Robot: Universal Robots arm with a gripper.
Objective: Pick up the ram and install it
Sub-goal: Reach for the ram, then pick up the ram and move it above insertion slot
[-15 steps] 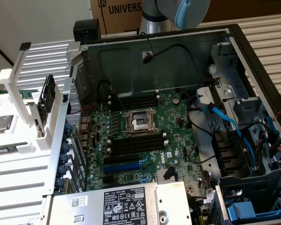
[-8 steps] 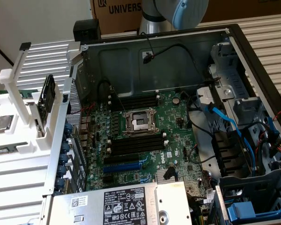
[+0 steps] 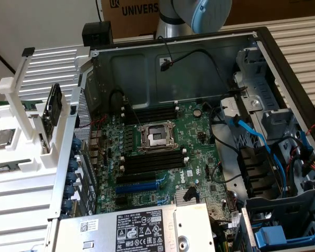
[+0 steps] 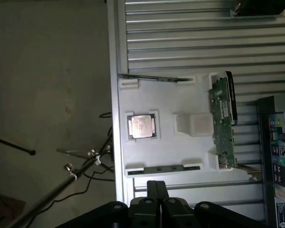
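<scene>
- The ram (image 3: 30,103) stands on its long edge in a slot of the white fixture tray (image 3: 21,184). In the exterior view it is at about 9 o'clock from the open computer case (image 3: 147,68).
- Only a thin green strip of it shows there, between white posts. Its label and chips cannot be made out.
- In the wrist view the ram (image 4: 154,78) is an edge-on sliver, long and very thin, spanning two white brackets.
- The tray (image 4: 171,102) also carries a CPU (image 4: 142,126) lying flat and an expansion card (image 4: 223,123) standing on edge on the side nearest the case.
- The gripper (image 4: 157,186) hangs over the tray's edge, well apart from the ram, fingers pressed together and holding nothing.
- The motherboard (image 3: 163,152) lies in the case, its black memory slots (image 3: 152,160) unfilled.
- The ribbed bench (image 4: 190,38) is under the tray.
</scene>
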